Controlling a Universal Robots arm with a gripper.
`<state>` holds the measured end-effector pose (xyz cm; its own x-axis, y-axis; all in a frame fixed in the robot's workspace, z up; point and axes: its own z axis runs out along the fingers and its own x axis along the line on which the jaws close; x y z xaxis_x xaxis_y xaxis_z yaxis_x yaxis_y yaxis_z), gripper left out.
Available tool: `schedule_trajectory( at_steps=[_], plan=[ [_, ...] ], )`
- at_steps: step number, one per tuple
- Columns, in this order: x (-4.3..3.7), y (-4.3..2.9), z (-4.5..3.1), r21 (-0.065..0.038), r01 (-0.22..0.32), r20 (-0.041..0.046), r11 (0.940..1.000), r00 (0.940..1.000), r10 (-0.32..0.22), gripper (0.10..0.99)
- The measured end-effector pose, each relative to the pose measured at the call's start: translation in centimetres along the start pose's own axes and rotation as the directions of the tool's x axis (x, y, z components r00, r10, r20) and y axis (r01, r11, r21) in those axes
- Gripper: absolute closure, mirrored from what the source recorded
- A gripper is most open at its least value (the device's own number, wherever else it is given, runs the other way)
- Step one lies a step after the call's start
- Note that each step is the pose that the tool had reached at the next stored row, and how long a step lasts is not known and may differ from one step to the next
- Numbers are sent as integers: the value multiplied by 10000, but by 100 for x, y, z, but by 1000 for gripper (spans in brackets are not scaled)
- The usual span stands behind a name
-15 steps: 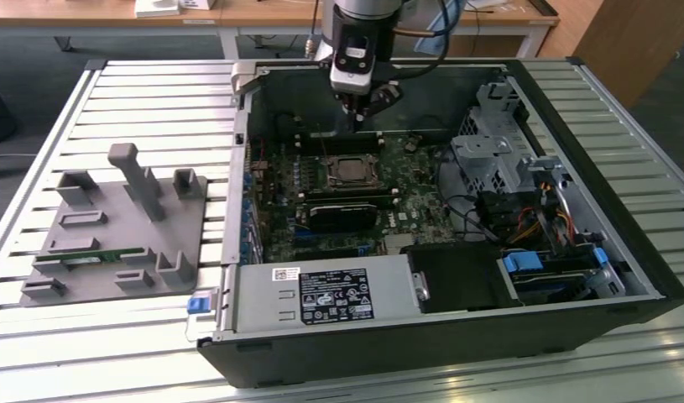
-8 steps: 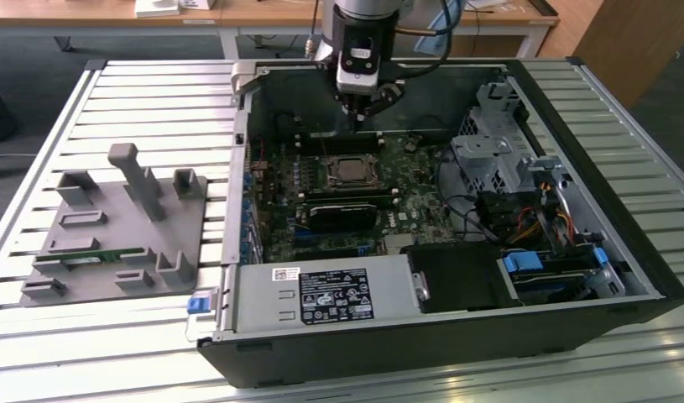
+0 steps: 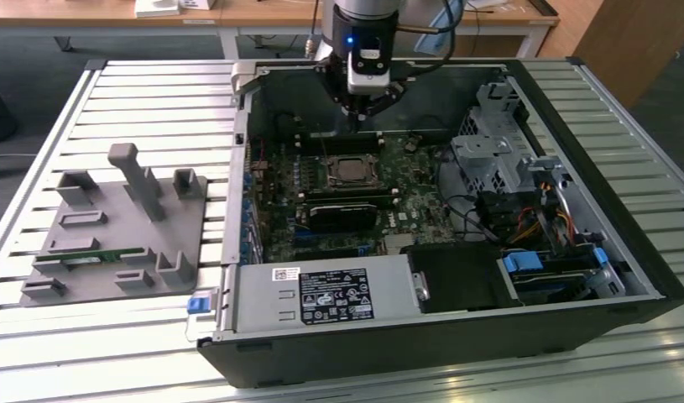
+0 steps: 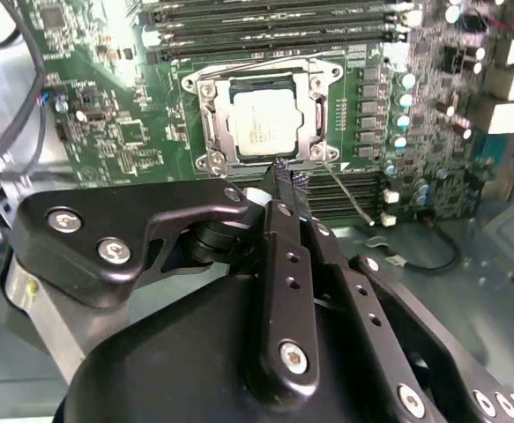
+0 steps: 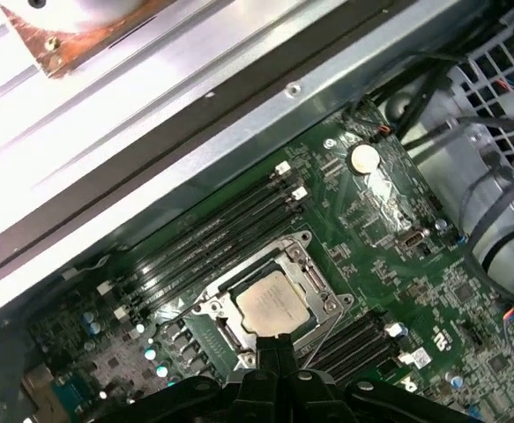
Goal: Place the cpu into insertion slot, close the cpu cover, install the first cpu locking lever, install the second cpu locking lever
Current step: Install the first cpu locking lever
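Exterior view, front to back: an open computer case [image 3: 431, 357] lies on the slatted table [image 3: 151, 92], filling lower centre to right of frame. At the near edge sits the labelled grey power-supply box [image 3: 319, 295], with a blue drive caddy [image 3: 540, 262] on the exterior view's right of it. A grey fixture block [image 3: 117, 235] sits on the slats at the exterior view's left, well apart from the case. Mid-frame is the green motherboard [image 3: 425, 214] with a black rectangular block [image 3: 342, 216]. Just behind that is the insertion slot [image 3: 326, 172], with the cpu [image 3: 347, 170] seated flat in it, silver top up. In both wrist views the cpu cover [image 4: 219, 123] is down around the chip, whose top shows through the window. One thin wire lever [image 4: 346, 192] leaves the socket corner beside the fingertips and angles away from the socket. A second wire lever [image 4: 239, 67] lies along the socket edge facing the memory slots [image 4: 265, 16]. Cannot tell if either is latched. The gripper [image 3: 361, 119] is upper centre in the exterior frame, pointing down, just beyond the slot. Its fingers [image 4: 285, 229] are narrow, pinched together into one tip. In the second wrist view that tip sits right at the socket rim, just beside the cover; contact cannot be told. Farther back are a silver drive cage [image 3: 493, 151] at the right and a wooden desk [image 3: 263, 13] along the top of frame.
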<state>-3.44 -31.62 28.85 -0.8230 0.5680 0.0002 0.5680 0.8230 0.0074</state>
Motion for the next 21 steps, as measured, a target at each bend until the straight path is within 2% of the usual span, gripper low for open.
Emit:
schedule_trajectory(
  at_steps=[5,9,15,18,21],
  plan=[
    [0,0,1,-3,832,-2,9965,9965,-832,980],
    [0,0,2,-4,1542,-5,9880,9880,-1542,980],
    [0,0,3,-5,2578,-13,9662,9662,-2578,980],
    [0,0,4,-6,3075,-17,9516,9516,-3075,980],
    [0,0,4,-8,3581,-20,9337,9337,-3581,980]
  ],
)
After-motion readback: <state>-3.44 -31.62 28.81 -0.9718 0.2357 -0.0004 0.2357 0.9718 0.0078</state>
